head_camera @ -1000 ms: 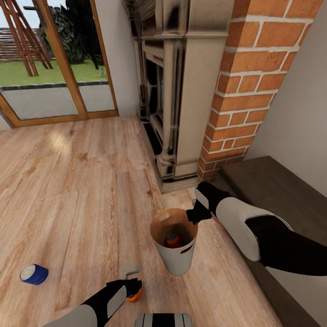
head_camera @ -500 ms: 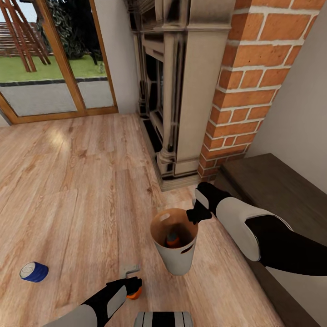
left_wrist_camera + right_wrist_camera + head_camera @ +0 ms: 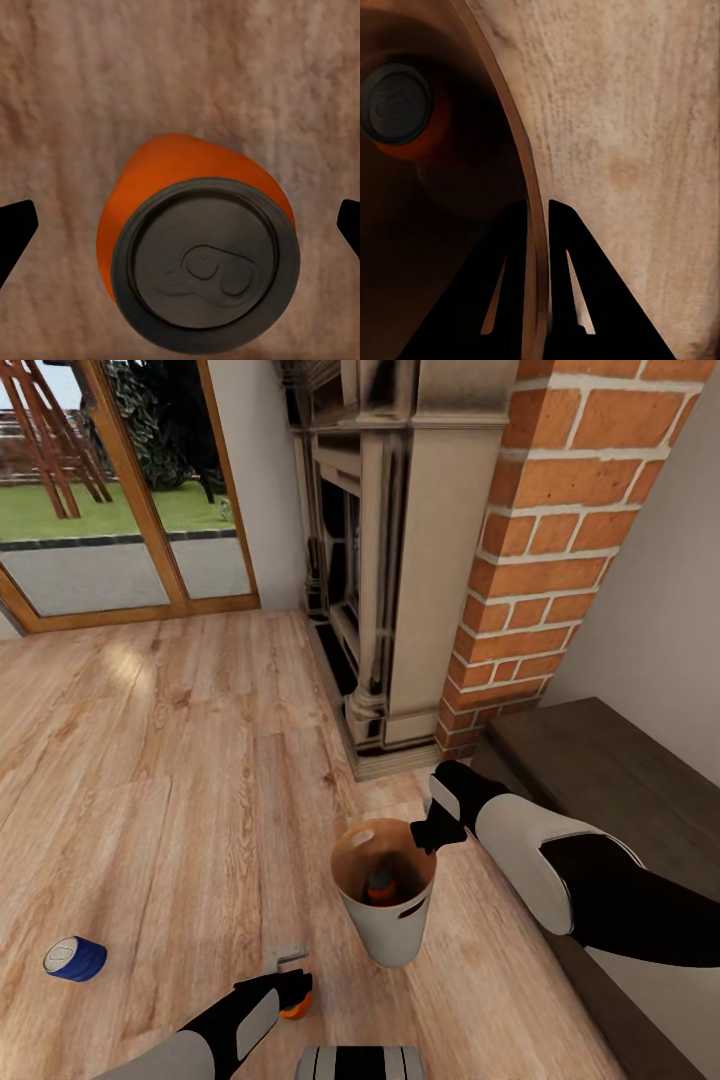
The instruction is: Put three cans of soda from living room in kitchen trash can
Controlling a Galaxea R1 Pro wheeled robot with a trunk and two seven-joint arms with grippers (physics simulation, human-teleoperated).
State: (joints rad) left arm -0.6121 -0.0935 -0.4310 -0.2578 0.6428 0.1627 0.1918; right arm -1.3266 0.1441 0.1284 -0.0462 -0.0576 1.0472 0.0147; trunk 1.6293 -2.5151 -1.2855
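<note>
Gripping: right gripper (image 3: 432, 830) clenched on the trash can (image 3: 388, 925) rim, far right side
Inside: orange can (image 3: 379, 887)
Left gripper (image 3: 296, 992): released, fingers apart over second orange can (image 3: 196, 240) on floor (image 3: 150, 780)
Blue can (image 3: 74, 958): standing near left
Around: brick fireplace (image 3: 540, 550) far, dark bench (image 3: 610, 770) right

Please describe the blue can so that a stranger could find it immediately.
Start from the brick fireplace and cross the wooden floor toward the glass doors' side. The blue can stands there alone upright, the only can that is not orange.
</note>
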